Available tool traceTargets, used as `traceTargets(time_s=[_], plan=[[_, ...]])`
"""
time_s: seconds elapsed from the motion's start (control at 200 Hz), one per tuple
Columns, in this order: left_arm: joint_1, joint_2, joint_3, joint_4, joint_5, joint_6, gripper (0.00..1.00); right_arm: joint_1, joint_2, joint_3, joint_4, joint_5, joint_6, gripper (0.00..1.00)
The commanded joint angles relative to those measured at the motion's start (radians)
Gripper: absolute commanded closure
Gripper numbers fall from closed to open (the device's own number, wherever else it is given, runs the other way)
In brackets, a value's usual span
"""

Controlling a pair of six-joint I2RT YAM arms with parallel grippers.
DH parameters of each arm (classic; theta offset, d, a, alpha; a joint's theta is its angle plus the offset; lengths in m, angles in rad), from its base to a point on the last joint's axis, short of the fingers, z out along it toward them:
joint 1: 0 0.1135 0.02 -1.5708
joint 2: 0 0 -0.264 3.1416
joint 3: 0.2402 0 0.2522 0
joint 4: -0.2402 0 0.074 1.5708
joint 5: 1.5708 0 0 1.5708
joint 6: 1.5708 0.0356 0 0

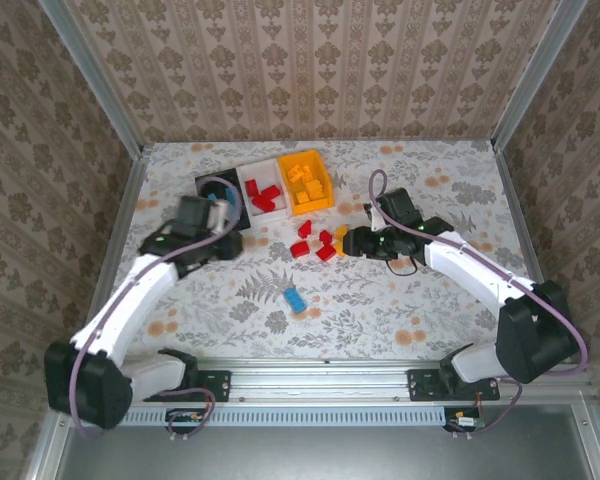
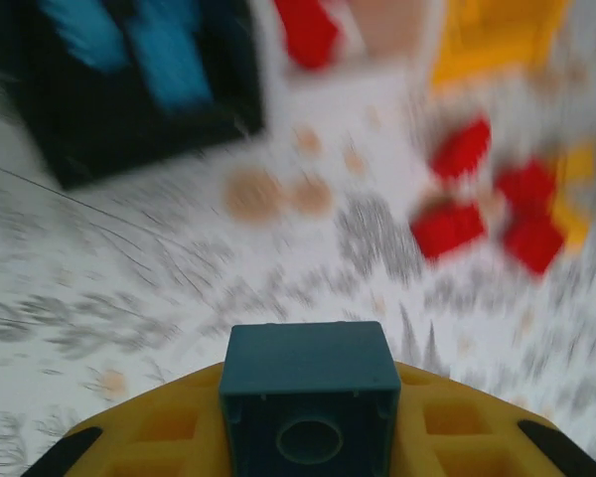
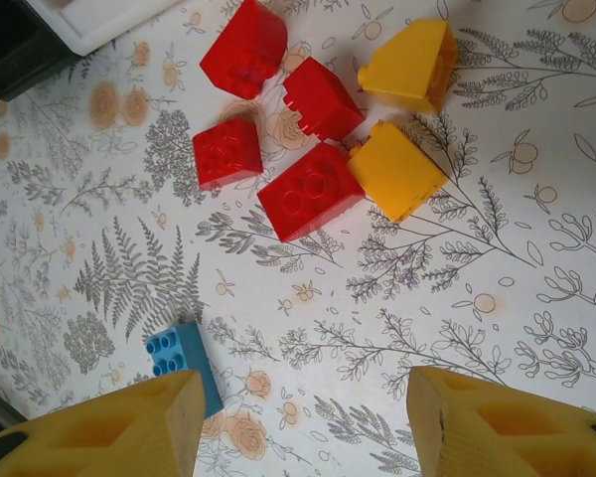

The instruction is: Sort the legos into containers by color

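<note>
My left gripper (image 1: pixel 230 238) (image 2: pixel 310 417) is shut on a blue lego (image 2: pixel 310 393), held above the table just short of the black container (image 1: pixel 220 188) (image 2: pixel 129 99), which has blue bricks in it. The white container (image 1: pixel 263 190) holds red bricks and the orange-yellow container (image 1: pixel 306 180) holds yellow ones. A loose cluster of red legos (image 1: pixel 315 243) (image 3: pixel 308 189) and two yellow legos (image 3: pixel 397 169) lies mid-table. My right gripper (image 1: pixel 356 242) (image 3: pixel 303 427) hangs open above bare table beside that cluster. Another blue lego (image 1: pixel 295 298) (image 3: pixel 184 363) lies by its left finger (image 3: pixel 109 427).
The three bins stand joined in a row at the back centre. Patterned walls with metal posts close in the table at the back and sides. A metal rail (image 1: pixel 320 375) runs along the near edge by the arm bases.
</note>
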Motion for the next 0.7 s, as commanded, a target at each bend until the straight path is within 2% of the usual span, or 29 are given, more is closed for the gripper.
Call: traceTargets(time_s=[0.0, 0.11, 0.25, 0.38, 0.555, 0.695], plan=[[0.147, 0.004, 0.043, 0.094, 0.196, -0.152, 0.68, -0.004, 0.006, -0.008, 0.026, -0.023, 0.017, 0.42], [0.263, 0.095, 0.088, 0.184, 0.346, -0.265, 0.68, -0.004, -0.002, -0.012, 0.022, -0.018, 0.016, 0.42], [0.315, 0.257, 0.137, 0.316, 0.483, -0.398, 0.69, -0.003, -0.018, -0.032, 0.029, -0.015, 0.023, 0.42], [0.322, 0.405, 0.176, 0.429, 0.540, -0.521, 0.69, -0.005, -0.018, -0.042, 0.023, -0.008, 0.020, 0.42], [0.319, 0.569, 0.153, 0.690, 0.587, -0.778, 0.70, -0.004, -0.056, -0.068, 0.025, 0.005, 0.018, 0.42], [0.299, 0.652, 0.151, 0.780, 0.584, -0.877, 0.71, -0.004, -0.049, -0.079, 0.033, 0.005, 0.019, 0.42]])
